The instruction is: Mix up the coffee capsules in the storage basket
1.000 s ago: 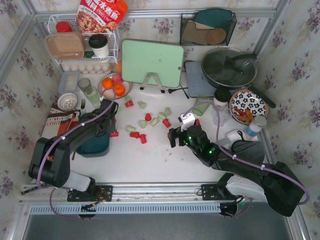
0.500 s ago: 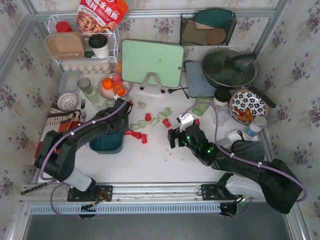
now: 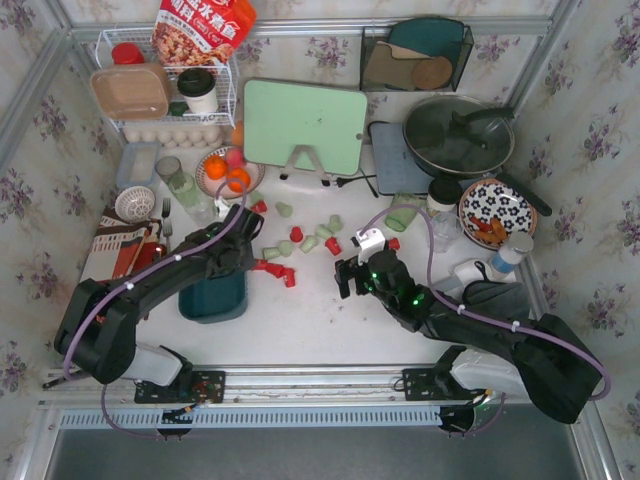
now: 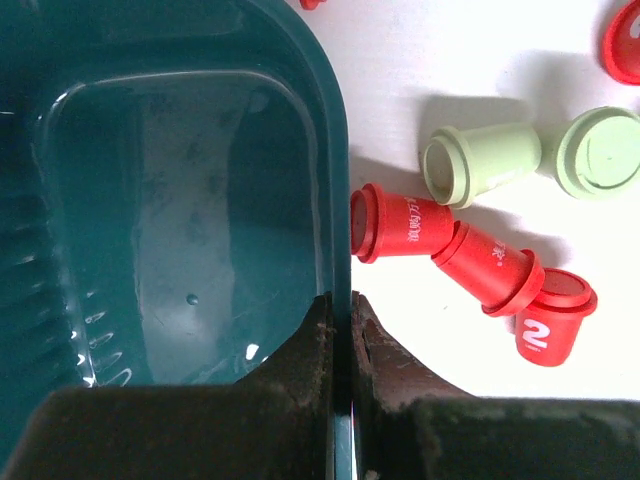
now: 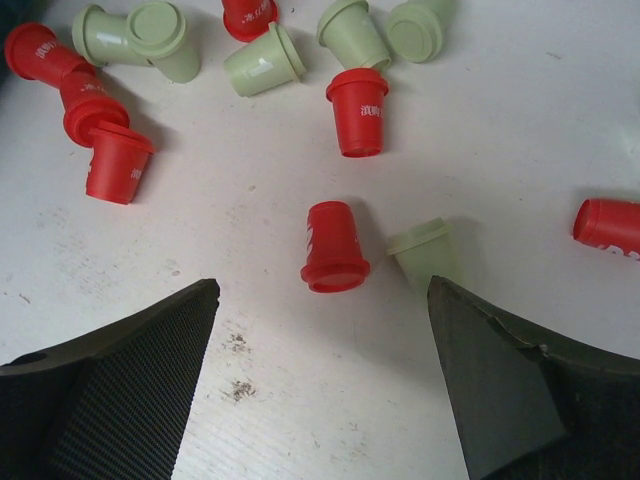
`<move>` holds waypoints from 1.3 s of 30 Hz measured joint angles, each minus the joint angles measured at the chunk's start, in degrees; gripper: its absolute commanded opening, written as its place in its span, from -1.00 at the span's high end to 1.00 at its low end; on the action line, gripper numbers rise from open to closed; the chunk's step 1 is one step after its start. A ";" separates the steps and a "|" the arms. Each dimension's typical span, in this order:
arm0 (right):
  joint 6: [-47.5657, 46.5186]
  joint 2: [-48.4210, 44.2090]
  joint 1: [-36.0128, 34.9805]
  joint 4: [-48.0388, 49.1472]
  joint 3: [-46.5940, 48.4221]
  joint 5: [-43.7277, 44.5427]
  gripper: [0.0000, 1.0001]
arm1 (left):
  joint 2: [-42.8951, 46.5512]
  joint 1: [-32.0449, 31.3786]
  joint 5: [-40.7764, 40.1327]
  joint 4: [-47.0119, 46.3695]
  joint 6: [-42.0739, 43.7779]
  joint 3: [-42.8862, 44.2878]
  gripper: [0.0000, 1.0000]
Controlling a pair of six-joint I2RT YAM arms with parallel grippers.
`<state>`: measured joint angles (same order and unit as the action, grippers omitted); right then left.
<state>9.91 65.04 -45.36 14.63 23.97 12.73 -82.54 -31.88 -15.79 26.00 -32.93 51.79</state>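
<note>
Two grippers, two different states. The left gripper (image 4: 340, 312) is clenched on the wall of the teal basket (image 4: 332, 130), one finger inside and one outside, on the side facing the capsules (image 3: 287, 247). The basket sits front-left on the table (image 3: 300, 325), under the left arm. The right gripper (image 5: 320, 380) is spread wide with nothing in it, hanging over loose capsules near mid-table. All capsules in view are on the table outside the basket, red and green mixed, scattered between the basket and the right gripper. Left wrist view: three red capsules (image 4: 400, 225) lie in a chain, the first up against the basket's outer wall, with two green capsules (image 4: 480, 165) just beyond. Right wrist view: a red capsule (image 5: 335, 250) and a green capsule (image 5: 430, 255) lie side by side ahead of the open fingers.
</note>
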 measured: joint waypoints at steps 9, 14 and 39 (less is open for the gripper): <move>-0.17 -1.09 -0.37 0.33 0.00 1.40 -0.86 | 0.74 -4.35 -5.42 4.61 0.26 3.28 1.00; 0.04 -3.56 -0.37 0.96 -0.92 4.68 -0.86 | 5.62 -8.90 -10.38 9.16 3.37 9.20 1.00; 18.62 11.89 28.09 9.66 2.16 2.10 -0.88 | 19.23 -17.77 -8.20 6.47 18.27 9.64 1.00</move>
<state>28.53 76.93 -17.28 24.29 26.13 14.83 -63.31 -49.65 -23.99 32.47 -14.66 61.43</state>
